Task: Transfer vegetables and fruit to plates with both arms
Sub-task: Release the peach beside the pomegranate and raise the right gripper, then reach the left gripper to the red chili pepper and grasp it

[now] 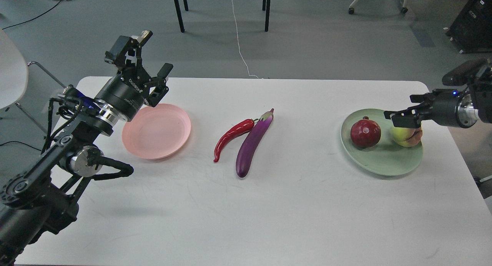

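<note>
While both fruits already lie on the pale mint-green round plastic plate (384,164), the round dark-red pomegranate (365,133) on the side nearer the table's middle and the yellow-green, pink-blushed peach (406,137) just beside it on the outer side, the two vegetables lie bare on the white table (269,204), well apart from that plate toward the middle. The glossy red curved chili pepper (231,137) and the long, slim, glossy purple eggplant (253,143) meet near their stem ends and spread apart lower down. Beyond them, farthest from the green plate, sits the salmon-pink shallow round plate (157,132), holding nothing. Both vegetables look smooth and light, likely slippery; I judge a grasp across the eggplant's mid-length safest, and across the chili's thicker upper part. The left gripper (152,62) hangs above the pink plate's far rim, fingers spread wide, holding nothing. The right gripper (403,118) sits over the peach, covering its top; whether its fingers touch or pinch the fruit I cannot tell. The right arm is cut off by the frame's edge.
</note>
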Tool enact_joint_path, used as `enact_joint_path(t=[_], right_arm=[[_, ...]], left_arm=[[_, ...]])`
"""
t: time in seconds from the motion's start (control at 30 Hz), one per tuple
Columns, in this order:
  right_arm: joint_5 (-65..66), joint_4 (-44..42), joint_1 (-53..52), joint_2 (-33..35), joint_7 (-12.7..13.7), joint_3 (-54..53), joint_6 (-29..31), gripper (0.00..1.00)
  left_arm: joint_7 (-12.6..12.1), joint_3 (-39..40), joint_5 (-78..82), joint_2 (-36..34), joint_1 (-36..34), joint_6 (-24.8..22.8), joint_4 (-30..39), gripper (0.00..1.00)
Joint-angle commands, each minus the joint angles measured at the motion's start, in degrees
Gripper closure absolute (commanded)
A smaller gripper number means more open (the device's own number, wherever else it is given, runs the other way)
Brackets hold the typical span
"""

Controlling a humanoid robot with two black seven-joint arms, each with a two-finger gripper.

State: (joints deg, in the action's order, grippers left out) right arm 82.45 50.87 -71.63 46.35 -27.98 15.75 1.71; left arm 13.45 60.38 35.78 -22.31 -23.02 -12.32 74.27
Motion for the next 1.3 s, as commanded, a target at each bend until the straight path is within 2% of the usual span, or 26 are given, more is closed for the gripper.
enact_joint_path(t=[0.0, 0.2, 0.37, 0.47, 0.53, 0.63, 0.77, 0.93, 1.07, 1.27], right_arm=[[-13.1, 0.5, 2.7, -0.8, 0.0, -8.8, -0.2, 0.02], [-47.3, -0.7, 8.9, -10.0, 0.0, -19.7, -0.4, 0.02], [-70.9, -1.6, 14.1, -14.0, 0.0, -26.9, 0.7, 0.02], [-81.5, -1.5, 16.9, -14.8, 0.0, -29.5, 5.1, 0.01], [-86.4, -1.6, 18.9, -14.7, 0.0, -30.9, 13.1, 0.01], [-89.1, -1.6, 22.2, -13.9, 0.0, -32.4, 25.3, 0.01], [-89.3, -1.6, 24.6, -12.4, 0.0, -33.7, 26.3, 0.01], [-90.6, -1.6, 26.2, -9.2, 0.0, -34.6, 26.3, 0.01], [-91.1, -1.6, 27.4, -7.4, 0.0, -34.6, 26.3, 0.01], [-91.1, -1.6, 29.1, -7.0, 0.0, -35.1, 26.3, 0.01]], left_arm=[[0.0, -0.1, 0.2, 0.0, 0.0, -0.2, 0.0, 0.02], [0.0, -0.1, 0.4, -0.1, -0.2, -0.2, 0.0, 0.02], [0.4, -2.2, 5.0, -1.8, -0.7, -0.2, 0.0, 0.02], [5.3, -2.8, 12.1, -1.9, -1.7, -0.2, 0.0, 0.02], [7.7, -4.1, 17.0, -1.9, -2.6, -0.3, 0.0, 0.02], [9.1, -9.5, 24.7, -2.1, -6.4, -1.2, 0.3, 0.02], [9.1, -21.4, 39.3, -4.7, -15.3, -7.1, 0.3, 0.02], [9.1, -36.1, 57.2, -4.4, -27.9, -8.7, -2.2, 0.02], [9.3, -43.8, 64.6, 1.9, -35.2, -9.0, -10.8, 0.02], [11.3, -47.7, 76.4, 11.1, -38.7, -8.0, -27.7, 0.02]])
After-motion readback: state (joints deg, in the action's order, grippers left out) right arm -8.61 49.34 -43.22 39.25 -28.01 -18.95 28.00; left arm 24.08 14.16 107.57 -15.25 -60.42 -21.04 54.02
